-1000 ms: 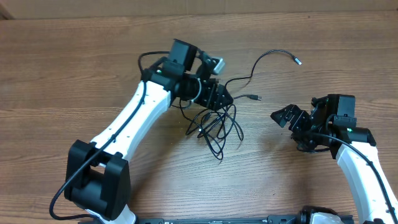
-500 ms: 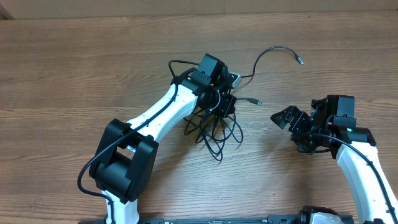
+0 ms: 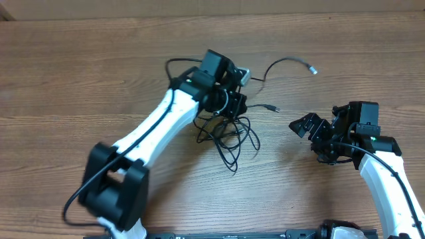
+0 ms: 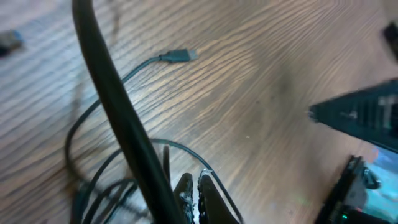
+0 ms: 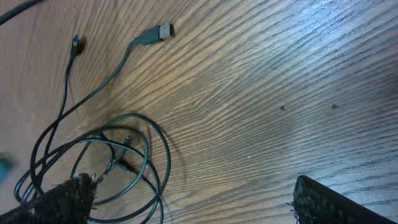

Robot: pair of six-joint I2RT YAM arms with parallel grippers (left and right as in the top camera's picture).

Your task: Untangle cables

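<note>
The cables (image 3: 229,136) are thin black cords lying in a loose tangle at mid-table. One strand ends in a silver plug (image 3: 273,107), and another arcs off to a tip (image 3: 313,68) at the back right. My left gripper (image 3: 238,106) sits over the top of the tangle, shut. In the left wrist view its fingertips (image 4: 186,185) press together with a cable loop (image 4: 186,149) passing at the tips. My right gripper (image 3: 304,125) stands open to the right of the tangle, touching nothing. The right wrist view shows the coil (image 5: 124,155) and a USB plug (image 5: 158,32) ahead of its wide-open jaws.
A strand of the tangle, close to the camera, crosses the left wrist view in front of the other cables. The right arm's dark body (image 4: 367,112) shows at that view's right edge. Bare wooden table (image 3: 80,73) surrounds the tangle.
My left gripper closed over the top of the tangle. The left arm then drew back slightly to the left, and the arcing strand's tip shifted left with it. The right arm stayed still.
</note>
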